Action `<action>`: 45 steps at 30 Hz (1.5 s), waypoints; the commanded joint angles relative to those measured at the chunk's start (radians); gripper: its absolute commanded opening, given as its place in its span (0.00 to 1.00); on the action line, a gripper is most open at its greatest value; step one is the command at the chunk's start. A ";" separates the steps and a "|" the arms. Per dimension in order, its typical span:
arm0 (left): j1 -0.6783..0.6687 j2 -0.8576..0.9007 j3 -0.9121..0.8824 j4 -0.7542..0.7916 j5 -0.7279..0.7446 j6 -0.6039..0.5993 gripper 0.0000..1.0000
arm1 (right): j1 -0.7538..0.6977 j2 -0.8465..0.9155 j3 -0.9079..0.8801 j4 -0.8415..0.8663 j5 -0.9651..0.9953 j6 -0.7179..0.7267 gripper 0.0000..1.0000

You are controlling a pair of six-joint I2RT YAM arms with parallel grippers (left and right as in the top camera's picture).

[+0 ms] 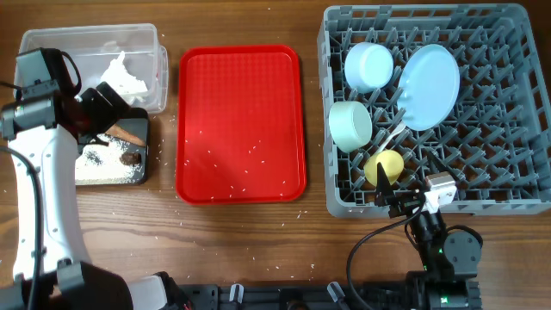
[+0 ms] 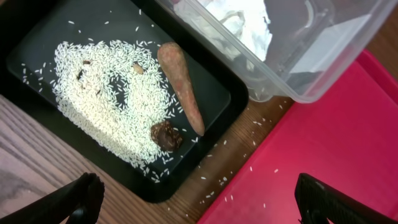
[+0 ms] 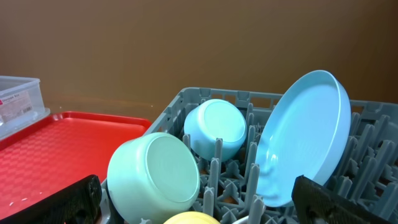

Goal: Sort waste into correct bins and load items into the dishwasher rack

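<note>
The black tray [image 1: 142,172] holds white rice [image 2: 106,93], the orange-brown stick [image 2: 183,87] and the dark chunk [image 2: 165,135]. The clear tub [image 1: 86,39] behind it holds crumpled white paper [image 1: 120,73]. No red scrap shows. My left gripper [image 2: 199,208] is open and empty, above the far part of the black tray [image 2: 217,93]. The grey rack [image 1: 516,103] holds the blue plate [image 1: 429,86], pale blue bowl [image 1: 368,66], mint bowl [image 1: 350,126], yellow cup [image 1: 384,166] and white spoon [image 1: 392,138]. My right gripper [image 3: 205,205] is open and empty at the rack's front edge.
The flat red serving tray [image 1: 241,125] lies between the bins and the rack, with scattered rice grains on it. Loose grains also lie on the wooden table [image 1: 241,224] around it. The tub [image 2: 323,56] stands close beside the red tray [image 2: 336,137].
</note>
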 commanded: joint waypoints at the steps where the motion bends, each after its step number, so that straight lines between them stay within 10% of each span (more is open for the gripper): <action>1: -0.075 -0.180 -0.059 -0.027 -0.038 -0.009 1.00 | -0.004 -0.012 -0.002 0.002 0.001 0.019 1.00; 17: -0.272 -1.132 -1.109 1.062 0.153 0.070 1.00 | -0.004 -0.012 -0.002 0.002 0.001 0.019 1.00; 27: -0.268 -1.472 -1.345 1.070 0.134 0.097 1.00 | -0.004 -0.011 -0.002 0.002 0.001 0.019 1.00; 45: -0.268 -1.479 -1.364 0.951 0.119 0.093 1.00 | -0.004 -0.011 -0.002 0.002 0.001 0.019 1.00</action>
